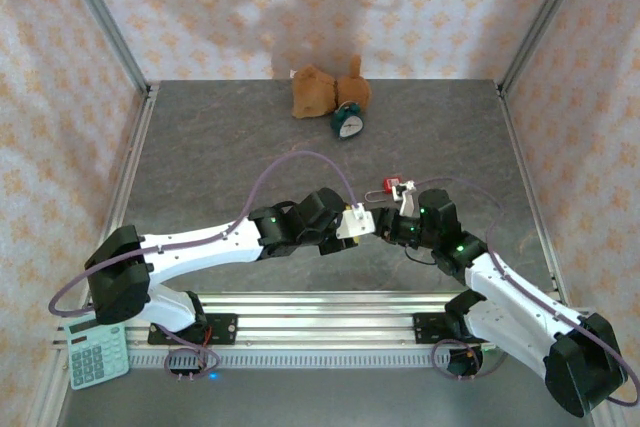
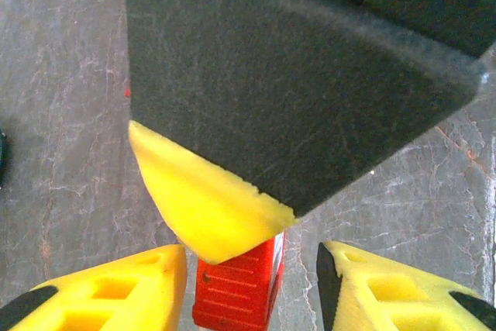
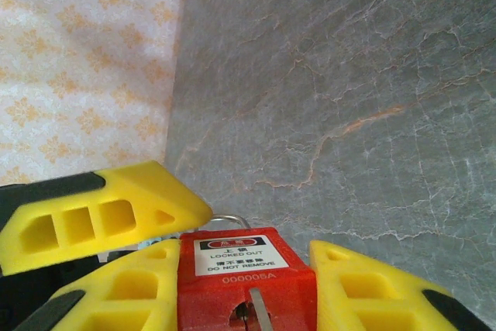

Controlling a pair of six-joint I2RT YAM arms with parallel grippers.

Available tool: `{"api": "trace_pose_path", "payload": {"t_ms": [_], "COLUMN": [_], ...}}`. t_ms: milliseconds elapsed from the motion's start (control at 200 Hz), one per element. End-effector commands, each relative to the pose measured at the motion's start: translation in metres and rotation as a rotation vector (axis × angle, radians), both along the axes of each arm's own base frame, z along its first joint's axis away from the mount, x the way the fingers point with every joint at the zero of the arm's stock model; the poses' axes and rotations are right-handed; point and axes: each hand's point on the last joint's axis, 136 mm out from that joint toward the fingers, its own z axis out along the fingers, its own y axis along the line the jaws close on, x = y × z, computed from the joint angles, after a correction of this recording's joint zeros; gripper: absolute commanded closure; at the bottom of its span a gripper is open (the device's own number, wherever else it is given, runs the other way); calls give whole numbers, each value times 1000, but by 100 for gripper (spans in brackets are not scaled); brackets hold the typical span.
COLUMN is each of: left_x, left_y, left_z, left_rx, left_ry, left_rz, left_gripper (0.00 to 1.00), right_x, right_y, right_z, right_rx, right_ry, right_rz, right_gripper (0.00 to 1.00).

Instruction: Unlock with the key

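One red padlock (image 3: pixel 244 273) clamped in right tool (image 3: pixel 246 253). Left tool (image 2: pixel 252 252) wide, straddling padlock, not gripping. One calculator (image 1: pixel 97 355), one clock (image 1: pixel 348 123) on bench (image 1: pixel 200 167).

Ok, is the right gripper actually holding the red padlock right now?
Yes: in the right wrist view the red padlock sits clamped between the right gripper's two yellow fingers, with its label facing the camera.

My fingers (image 3: pixel 364 277) are yellow. The padlock (image 3: pixel 244 292) is red with a white label (image 3: pixel 244 257). The table (image 3: pixel 372 75) is grey, veined like marble; the walls (image 3: pixel 77 60) are cream with orange flowers.
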Motion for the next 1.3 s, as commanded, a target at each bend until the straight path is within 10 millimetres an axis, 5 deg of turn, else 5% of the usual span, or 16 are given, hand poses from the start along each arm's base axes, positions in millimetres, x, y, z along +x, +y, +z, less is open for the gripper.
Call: {"api": "trace_pose_path", "payload": {"t_ms": [0, 370, 536, 646, 906, 1206, 1296], "left_x": [1, 5, 15, 25, 35, 39, 40], "left_y": [-5, 1, 6, 12, 16, 7, 0], "left_z": [9, 8, 10, 13, 28, 47, 31], "left_rx": [-23, -25, -18, -13, 107, 224, 331], "left_ry": [-7, -31, -72, -133, -549, -1059, -1116], "left_rz": [-9, 22, 81, 134, 198, 365, 341], "left_gripper": [58, 87, 89, 92, 94, 100, 100], "right_x": [5, 5, 12, 20, 27, 38, 39], "right_y": [5, 6, -5, -28, -66, -38, -36], "right_z": [23, 27, 21, 13, 14, 8, 15], "right_rx": [42, 65, -3, -69, -33, 133, 163], "right_ry": [-84, -87, -71, 8, 66, 114, 95], "right_rz": [11, 4, -64, -223, -490, -390, -372], "right_gripper": [77, 74, 41, 31, 22, 21, 21]}}
